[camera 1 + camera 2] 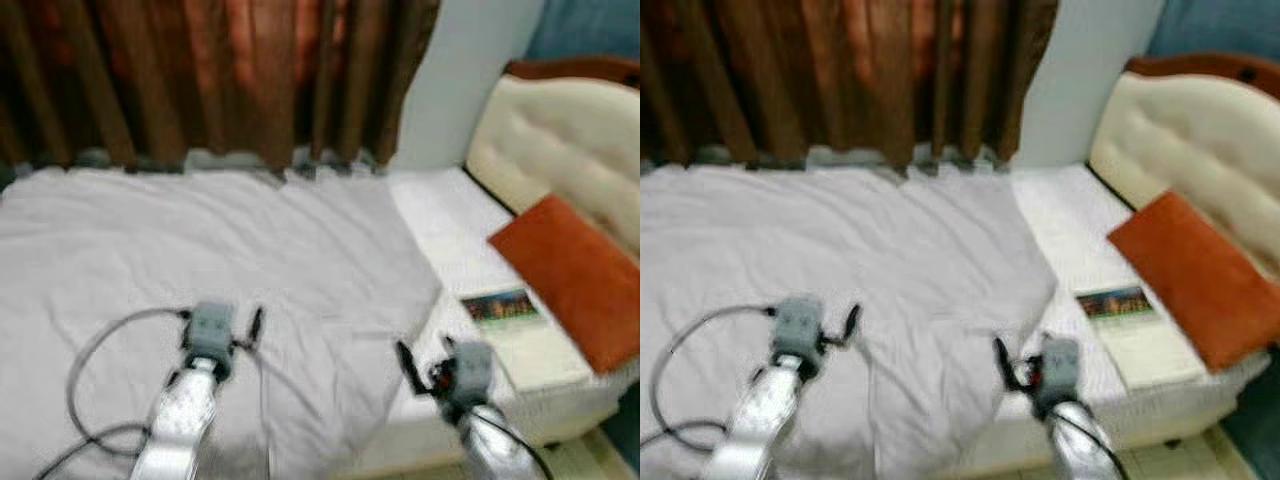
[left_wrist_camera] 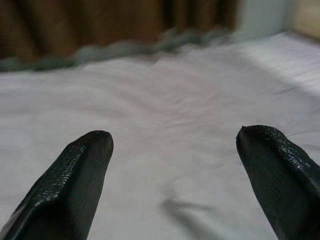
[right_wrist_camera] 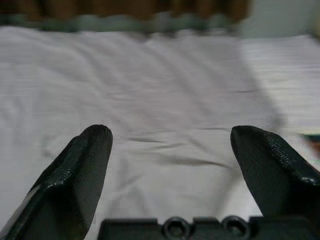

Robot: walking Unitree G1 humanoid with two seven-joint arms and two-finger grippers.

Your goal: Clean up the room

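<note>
Both sets of jaws stand wide open and hold nothing. The left gripper point(image 2: 172, 150) hovers over the pale grey blanket point(image 1: 230, 250), its two black, pebble-textured fingers point(image 2: 75, 175) well apart with only creased cloth between them. The right gripper point(image 3: 170, 150) hangs above the blanket's edge nearer the headboard, equally spread, touching nothing.

The blanket is a soft, wrinkled sheet spread across most of the bed point(image 1: 450, 225); its edge nearest the headboard is turned at a slant, leaving a strip of white, finely ribbed mattress cover bare. On that bare strip, beside the blanket's edge, lies a flat white booklet point(image 1: 505, 320) with a dark colourful picture at its top. Just beyond the booklet, away from the blanket, a rust-orange rectangular pillow point(image 1: 570, 275) leans against the cream tufted headboard point(image 1: 560, 130), which has a dark wooden frame.

Beyond the blanket's far side hang heavy brown curtains point(image 1: 200, 70) in deep folds, meeting a pale wall point(image 1: 460, 70). Grey cables point(image 1: 95, 370) loop over the blanket beside the silver left arm.
</note>
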